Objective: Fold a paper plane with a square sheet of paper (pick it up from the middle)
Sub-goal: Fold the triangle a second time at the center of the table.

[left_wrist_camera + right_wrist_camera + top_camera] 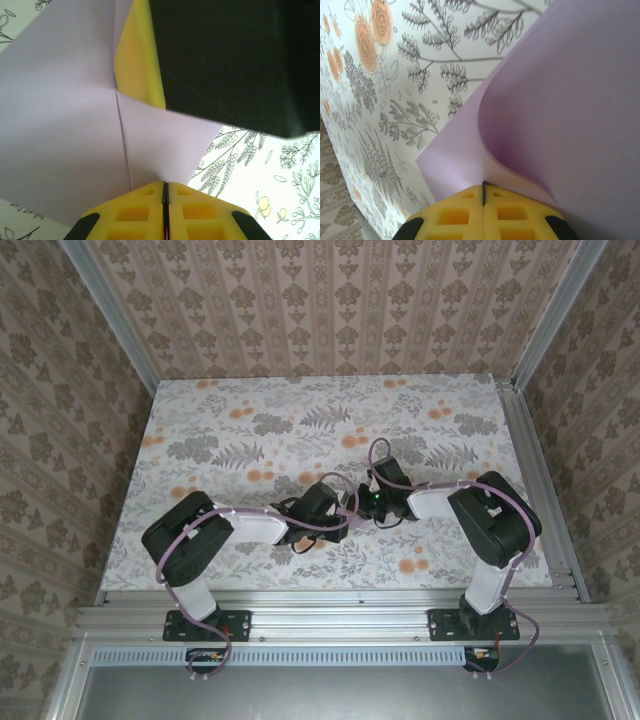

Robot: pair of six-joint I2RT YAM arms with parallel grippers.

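thin lavender square sheet of paper (65,125): pinched in the closed left claw (164,189), sharp crease running straight out from its tips, panels spread either side. Also clamped in the closed right claw (483,189); there it curls up and over to the right in a soft bend, not flat.
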